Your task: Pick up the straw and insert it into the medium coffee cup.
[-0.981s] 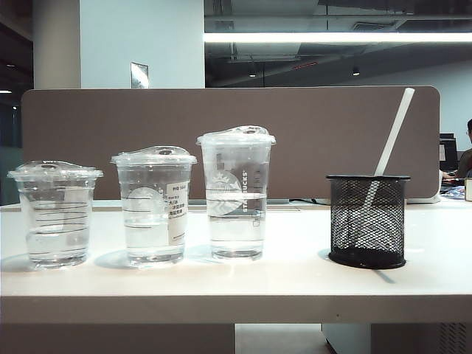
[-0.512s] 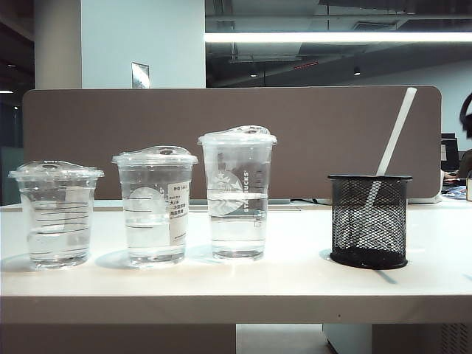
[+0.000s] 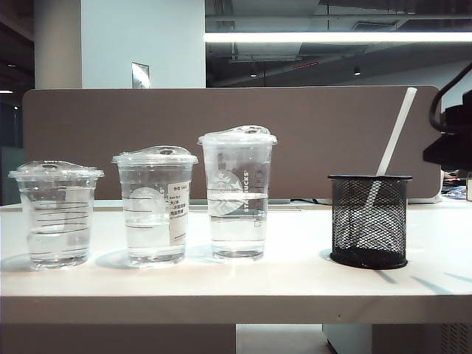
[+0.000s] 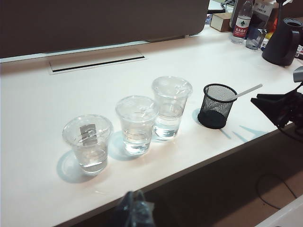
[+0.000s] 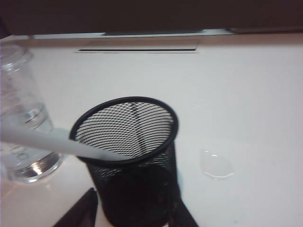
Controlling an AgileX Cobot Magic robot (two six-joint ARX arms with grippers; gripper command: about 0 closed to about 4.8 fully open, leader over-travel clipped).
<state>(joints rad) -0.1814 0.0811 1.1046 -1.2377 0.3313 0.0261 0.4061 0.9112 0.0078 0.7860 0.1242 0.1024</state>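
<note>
Right end effector (image 5: 135,210) hung just off the bench's front edge, near its right end, with its two dark fingertips (image 5: 78,210) spread apart, short of the black mesh pen holder (image 3: 368,220), released and grasping nothing. Left end effector (image 4: 134,213) sat back from the front edge, low and blurred, and it was clenched on nothing. On the bench (image 3: 295,284), the straw (image 3: 394,134) leaned in the pen holder, its top tilted toward the right end. Toward the left end stood three lidded clear cups in a row: the short cup (image 3: 56,214), the medium coffee cup (image 3: 154,206) with its white label, then the tall cup (image 3: 237,193) nearest the holder. A brown partition (image 3: 103,125) ran along the far edge.
</note>
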